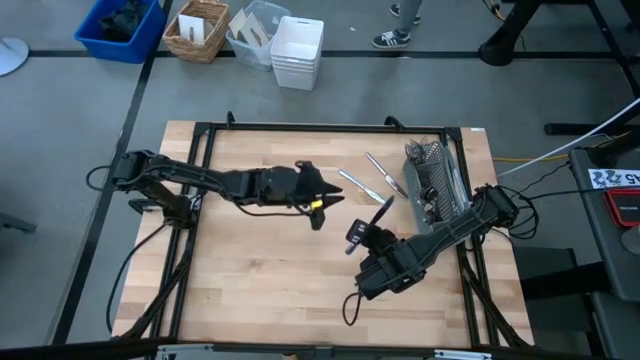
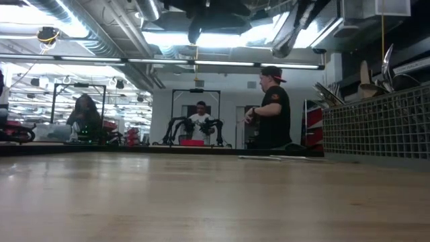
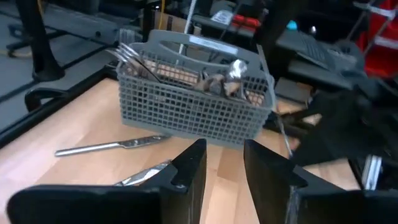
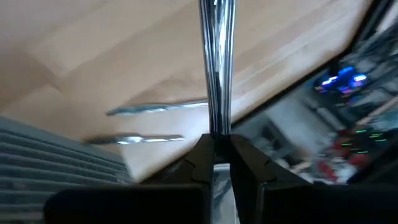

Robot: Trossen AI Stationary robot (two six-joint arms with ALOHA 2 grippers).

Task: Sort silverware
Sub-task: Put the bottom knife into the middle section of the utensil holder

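Note:
A grey mesh caddy (image 1: 432, 185) (image 3: 193, 102) stands at the table's right side with several pieces of silverware (image 3: 233, 70) upright in it. Two loose pieces (image 1: 355, 183) (image 1: 383, 172) lie flat on the wood to its left, also seen as the blades (image 4: 155, 109) (image 4: 134, 140). My right gripper (image 1: 368, 232) (image 4: 214, 146) hangs above mid-table, shut on one slim silver piece (image 1: 384, 208). My left gripper (image 1: 325, 208) (image 3: 224, 168) hovers left of it, open and facing the caddy, nothing between its fingers. My right gripper pinches the silver piece's narrow shaft (image 4: 214, 127) between its two fingers. The piece lies across the fingertips, sticking out on both sides of them, and is lifted clear of the table.
A black frame (image 1: 300, 128) borders the table. Beyond the far edge stand a blue bin (image 1: 120, 28), a wicker basket (image 1: 197, 30) and stacked white bins (image 1: 297, 50). People (image 2: 272, 107) stand in the room behind. Bare wood (image 1: 260, 270) fills the near half.

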